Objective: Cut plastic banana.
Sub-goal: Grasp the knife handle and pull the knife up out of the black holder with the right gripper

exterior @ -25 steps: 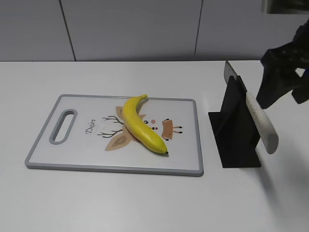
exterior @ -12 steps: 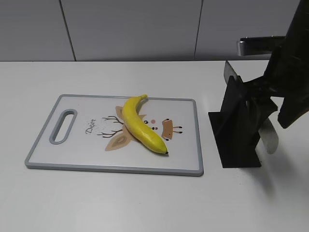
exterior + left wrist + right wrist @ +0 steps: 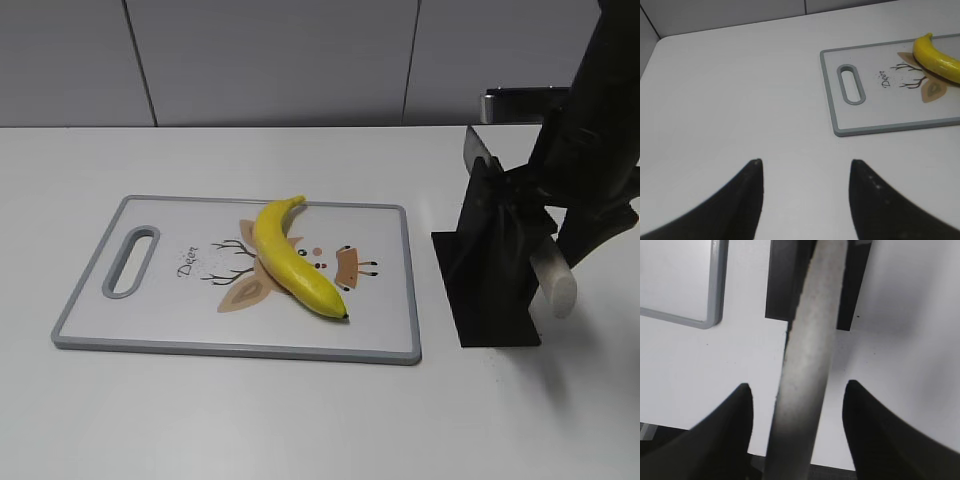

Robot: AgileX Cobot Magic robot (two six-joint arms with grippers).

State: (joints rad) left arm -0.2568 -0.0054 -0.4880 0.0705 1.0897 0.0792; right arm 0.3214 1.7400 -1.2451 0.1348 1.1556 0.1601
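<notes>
The yellow plastic banana (image 3: 292, 257) lies whole across the middle of the grey-rimmed cutting board (image 3: 140, 320); its stem end also shows in the left wrist view (image 3: 936, 58). A knife rests in a black stand (image 3: 490, 270), blade tip up (image 3: 474, 150), pale handle (image 3: 553, 275) sticking out to the right. My right gripper (image 3: 796, 388) is open with its fingers either side of the knife handle (image 3: 807, 350), not touching it. My left gripper (image 3: 805, 162) is open and empty over bare table, left of the board (image 3: 832, 95).
The white table (image 3: 300, 420) runs to a grey panelled wall at the back. The board's corner (image 3: 715, 300) lies just left of the knife stand (image 3: 782, 275). The board's handle slot (image 3: 132, 260) is at its left end.
My right arm has come down and leftward from the far right edge onto the knife handle, which now sits between its open fingers. The banana, board and left gripper have not moved.
</notes>
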